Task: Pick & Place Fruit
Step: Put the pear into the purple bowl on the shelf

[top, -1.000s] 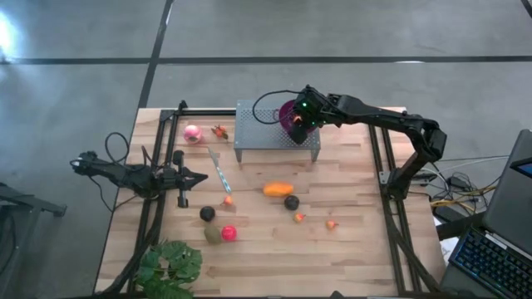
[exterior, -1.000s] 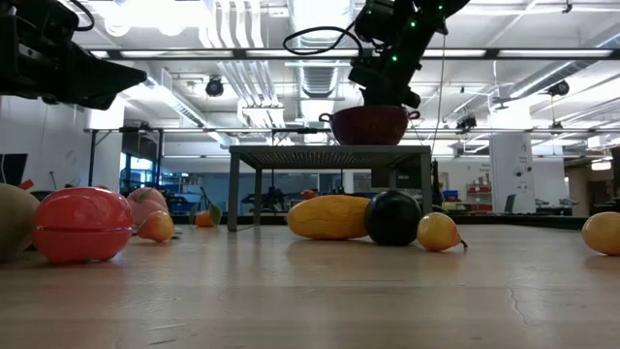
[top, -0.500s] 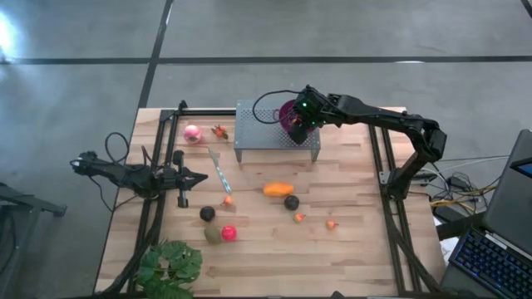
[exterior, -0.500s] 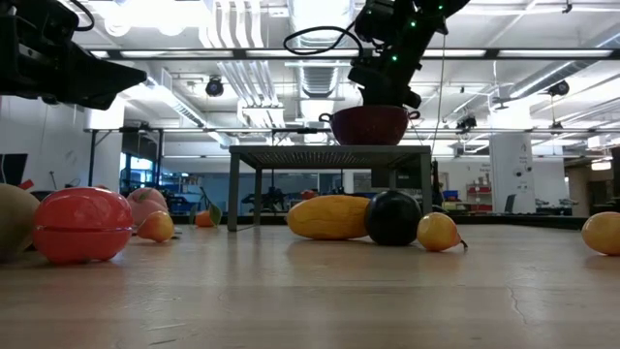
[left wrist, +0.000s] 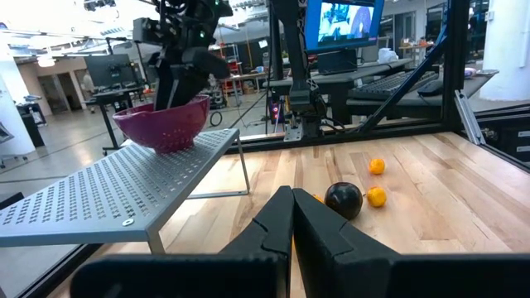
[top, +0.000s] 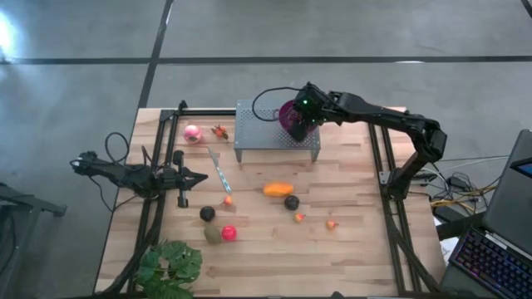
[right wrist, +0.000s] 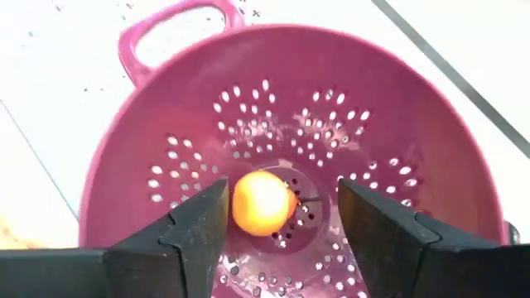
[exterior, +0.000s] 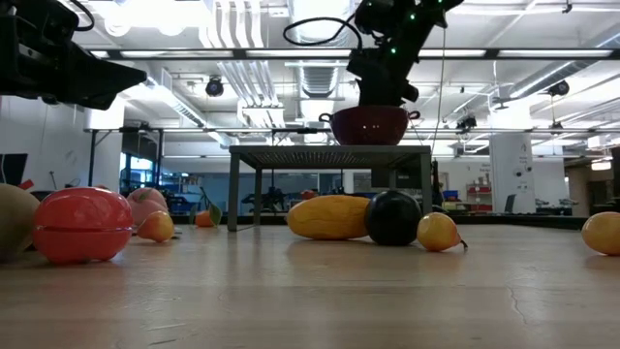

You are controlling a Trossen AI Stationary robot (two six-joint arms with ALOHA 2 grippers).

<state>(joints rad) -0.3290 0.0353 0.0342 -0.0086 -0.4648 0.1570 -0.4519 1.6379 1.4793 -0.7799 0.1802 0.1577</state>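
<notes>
At the bottom of the purple bowl (right wrist: 290, 178) lies a small orange fruit (right wrist: 262, 203), directly below the right end effector (right wrist: 281, 217), whose fingers stand spread and apparently clear of it; beside the bowl's metal stand (top: 266, 133), the left end effector (left wrist: 291, 217) waits pressed together

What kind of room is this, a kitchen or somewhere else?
Probably a robot lab or workshop, not a kitchen. Beyond the wooden table are computer screens, bare ceiling pipes and workbenches, and the fruit looks like toys laid out for the robot arms.
</notes>
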